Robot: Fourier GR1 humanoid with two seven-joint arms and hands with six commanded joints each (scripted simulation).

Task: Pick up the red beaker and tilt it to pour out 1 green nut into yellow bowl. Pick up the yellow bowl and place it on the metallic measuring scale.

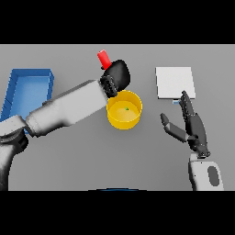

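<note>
While gripped in the left hand [120, 73] at upper centre, red beaker [104, 59] tilted above yellow bowl [124, 110], 1 green nut [126, 109] inside. At right, right hand [190, 125] spread wide below metallic measuring scale [175, 82]. Blue tray [27, 89] upper left.

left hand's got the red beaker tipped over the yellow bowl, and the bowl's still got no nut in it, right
Not quite: the head view shows a small green nut already lying inside the yellow bowl. The rest holds: the left hand has the red beaker tipped over the bowl.
</note>
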